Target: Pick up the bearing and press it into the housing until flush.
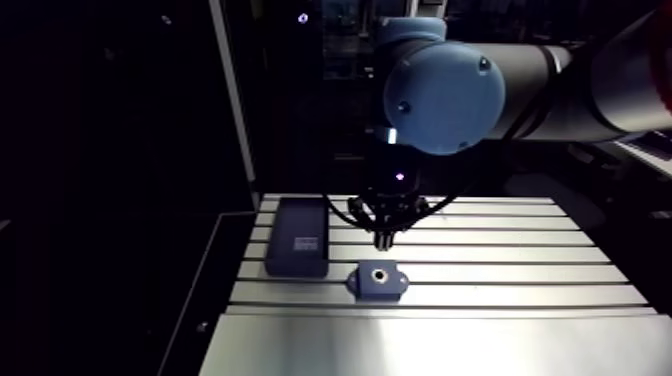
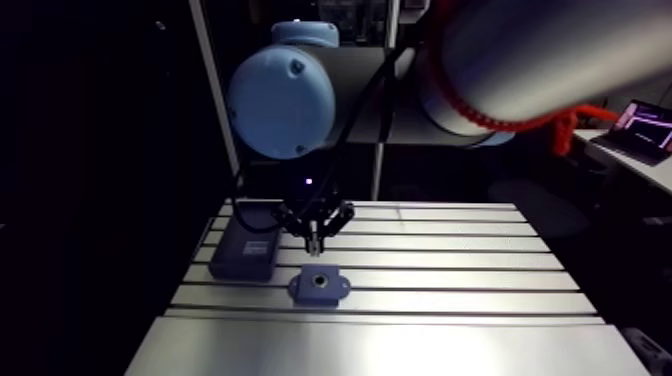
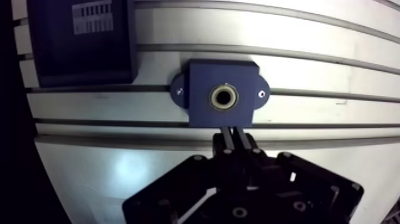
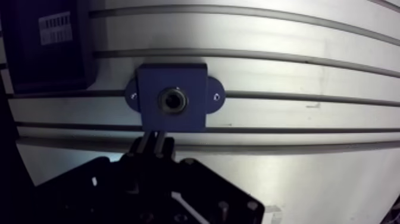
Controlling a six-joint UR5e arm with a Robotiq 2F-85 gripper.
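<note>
On the slotted aluminium table (image 1: 520, 340) you will find the blue housing (image 3: 196, 95) lying flat across one of the slots, a mounting ear with a small screw at either end.

Bearing (image 3: 224, 96): seated in the housing's central bore. It reads as a pale metal ring around a dark hole. You cannot tell from these views whether its face sits flush with the block.

Gripper (image 3: 232, 136): in the wrist view, your two fingers (image 3: 225, 136) stand side by side, closed together, with only a thin seam between them and nothing held. Their tips line up with the near edge of the housing, on the bore's centreline. Contact with the block cannot be confirmed.

Arm view: the gripper hangs point-down over the table just behind the housing, close to it.

Also on the table: a dark rectangular box (image 1: 298, 250) carrying a white printed label (image 3: 92, 10). It lies just beside the housing, off one ear, and stands apart from it with a strip of bare table showing between them.
</note>
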